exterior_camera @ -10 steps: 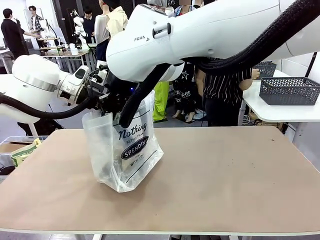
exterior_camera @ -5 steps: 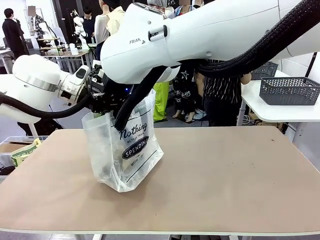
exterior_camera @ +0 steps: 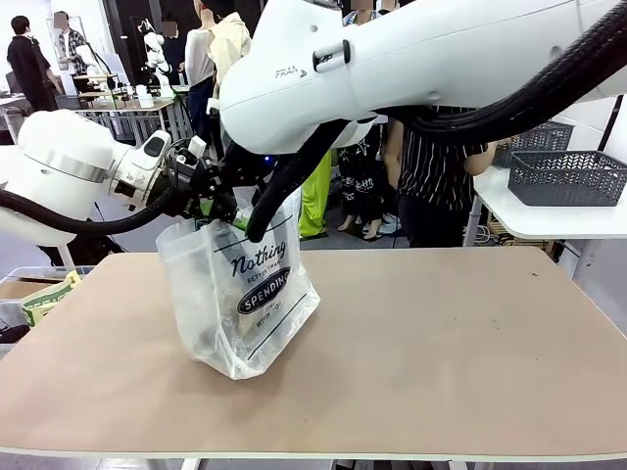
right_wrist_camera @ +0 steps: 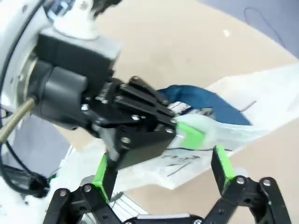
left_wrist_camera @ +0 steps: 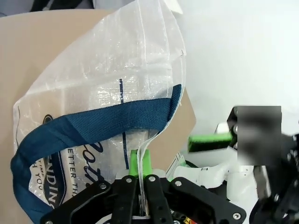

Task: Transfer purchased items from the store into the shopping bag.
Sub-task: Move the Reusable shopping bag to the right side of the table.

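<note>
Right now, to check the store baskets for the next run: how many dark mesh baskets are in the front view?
2, both on the white side table at right: one basket in front, another behind it, partly hidden by the arm. Others may be hidden.

The shopping bag [exterior_camera: 240, 299] — translucent whitish plastic with black lettering, an oval "SPENDING" logo and navy strap handles [left_wrist_camera: 93, 126] — stands upright on the surface's left half, its rim pinched from above.

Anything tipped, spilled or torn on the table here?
Nothing stands out. The shopping bag stands upright on the table, its rim pinched by the left end effector; the right end effector is open beside it.
</note>
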{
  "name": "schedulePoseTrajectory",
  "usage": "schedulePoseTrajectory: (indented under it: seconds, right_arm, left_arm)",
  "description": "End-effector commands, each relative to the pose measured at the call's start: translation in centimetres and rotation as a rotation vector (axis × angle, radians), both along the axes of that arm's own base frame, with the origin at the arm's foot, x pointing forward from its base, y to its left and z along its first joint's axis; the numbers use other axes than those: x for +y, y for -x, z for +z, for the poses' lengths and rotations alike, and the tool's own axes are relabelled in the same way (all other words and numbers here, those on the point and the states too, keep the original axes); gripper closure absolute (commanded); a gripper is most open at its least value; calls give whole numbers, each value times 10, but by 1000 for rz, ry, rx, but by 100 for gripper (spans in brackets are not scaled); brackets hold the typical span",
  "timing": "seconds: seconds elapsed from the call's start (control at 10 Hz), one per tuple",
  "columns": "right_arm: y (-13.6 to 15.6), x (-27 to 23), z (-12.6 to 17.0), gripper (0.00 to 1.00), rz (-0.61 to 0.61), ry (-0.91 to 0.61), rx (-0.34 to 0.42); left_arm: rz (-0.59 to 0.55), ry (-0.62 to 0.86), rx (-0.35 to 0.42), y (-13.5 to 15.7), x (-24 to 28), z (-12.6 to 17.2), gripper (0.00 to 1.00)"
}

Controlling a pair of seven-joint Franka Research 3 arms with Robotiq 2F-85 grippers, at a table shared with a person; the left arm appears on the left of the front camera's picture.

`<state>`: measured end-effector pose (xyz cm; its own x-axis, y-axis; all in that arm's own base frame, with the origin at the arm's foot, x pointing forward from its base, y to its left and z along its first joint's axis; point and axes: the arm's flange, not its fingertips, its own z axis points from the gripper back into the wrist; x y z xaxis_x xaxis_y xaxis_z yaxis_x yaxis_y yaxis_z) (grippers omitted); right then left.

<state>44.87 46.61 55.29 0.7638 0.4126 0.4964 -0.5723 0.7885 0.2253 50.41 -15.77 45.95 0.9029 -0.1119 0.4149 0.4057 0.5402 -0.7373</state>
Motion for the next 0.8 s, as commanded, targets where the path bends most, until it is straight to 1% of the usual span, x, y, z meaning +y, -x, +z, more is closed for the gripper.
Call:
schedulePoseTrajectory:
  seconds: [0.0, 0.1, 0.2, 0.3, 0.5, 0.7]
  right_arm:
    - [24, -19, -6, 0, -61, 3, -12]
    - [32, -28, -3, 0, -55, -4, -16]
    - [37, -45, 4, 0, -94, -25, -17]
    - [45, -68, 12, 0, -165, -40, -2]
    - [60, -121, 24, 0, -280, -19, 58]
    - [71, -179, 32, 0, -486, 41, 78]
  left_arm:
    - [16, 16, -35, 9, 4, 2, 100]
    - [20, 12, -35, 9, 5, 2, 100]
    - [31, 4, -38, 7, 4, 2, 100]
    - [50, -12, -45, 9, 4, 6, 100]
    - [90, -33, -85, 9, 6, 16, 100]
    - [123, -52, -100, 8, 6, 23, 100]
